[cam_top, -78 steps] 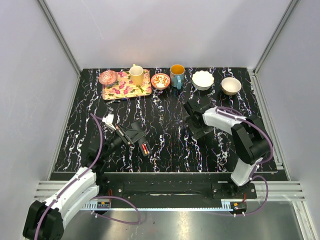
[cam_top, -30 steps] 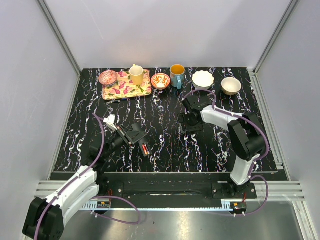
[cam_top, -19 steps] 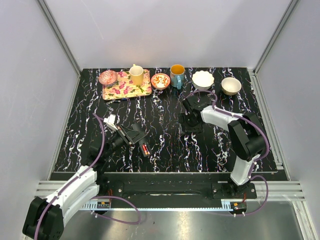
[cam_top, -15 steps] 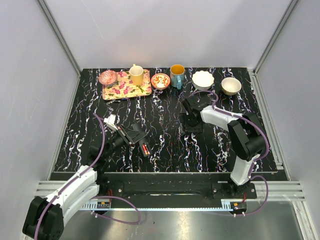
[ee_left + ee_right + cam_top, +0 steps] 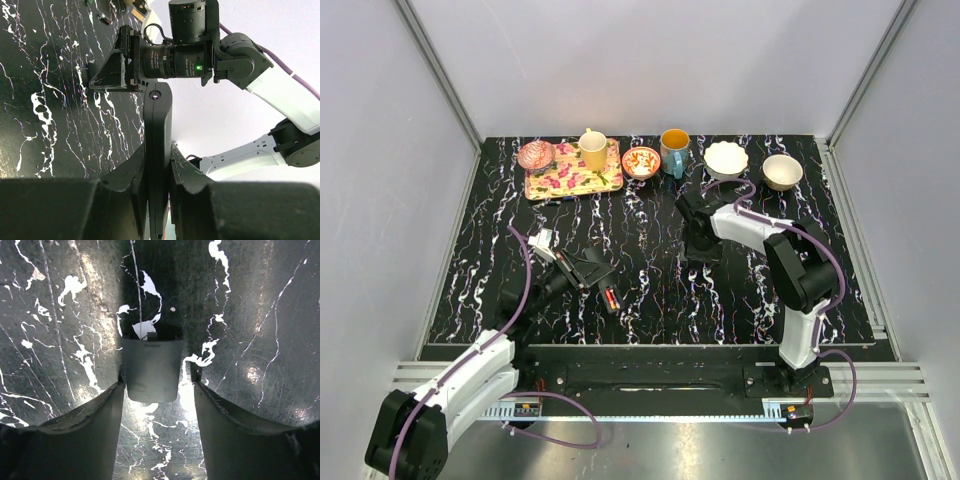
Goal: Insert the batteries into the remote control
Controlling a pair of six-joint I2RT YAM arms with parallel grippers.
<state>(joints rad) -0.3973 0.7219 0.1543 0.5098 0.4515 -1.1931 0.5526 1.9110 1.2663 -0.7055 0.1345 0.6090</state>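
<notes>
Slippage looms: right pincer [image 5: 157,386], spread around the flat grey cover [image 5: 151,365], may skid it, while left pincer [image 5: 157,155] clamps the remote control [image 5: 158,112].

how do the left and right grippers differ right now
The left gripper is shut on the remote control; the right gripper is open and holds nothing. The left fingers press against the remote from both sides, while the right fingers stand apart on either side of a small grey piece lying on the table. Both are black two-finger grippers.
</notes>
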